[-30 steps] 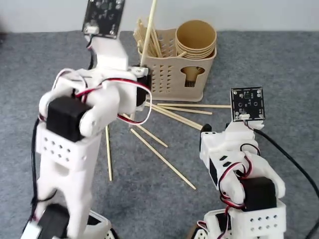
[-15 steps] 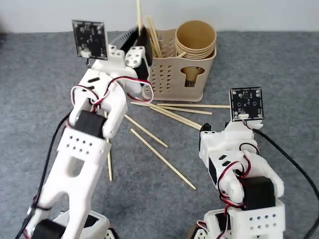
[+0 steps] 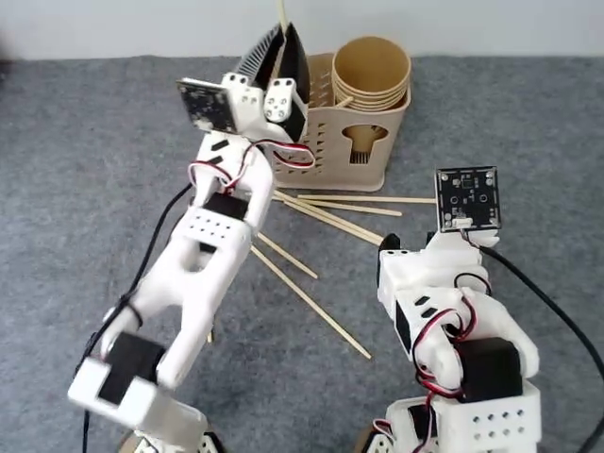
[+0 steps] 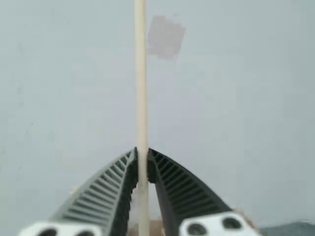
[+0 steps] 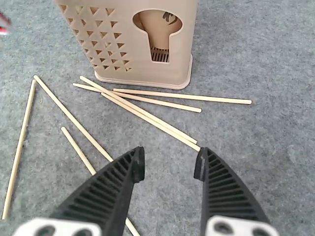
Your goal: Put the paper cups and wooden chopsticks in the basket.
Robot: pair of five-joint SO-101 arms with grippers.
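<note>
Over the last second our left arm already reached out over the grey mat (image 3: 510, 123), and it moved its gripper a short way forward and tilted it. That carried the left gripper (image 3: 283, 38) from beside the basket (image 3: 321, 151) over it, without rising. The jaws were pinched on one wooden chopstick (image 4: 141, 73), which stood nearly upright between them and reached well above the fingertips. From the high view the gripper hung over the basket's perforated compartment, the side away from the paper cups (image 3: 371, 66). Whether the stick's lower end was already inside we could not tell, because the jaws hid it.

The cups sat nested in the other compartment, so we judged that half of the task done. This stick, we thought, needed only to be lowered and let go. The main risk was its lower end catching on the rim and tipping out.

Our right gripper (image 5: 167, 164) hung with its jaws spread and nothing between them, well above the mat in front of the basket. Several loose chopsticks (image 5: 182, 96) lay just ahead of it: a fanned cluster close to the basket's foot and a few more scattered farther off. We reckoned those were the work left.
</note>
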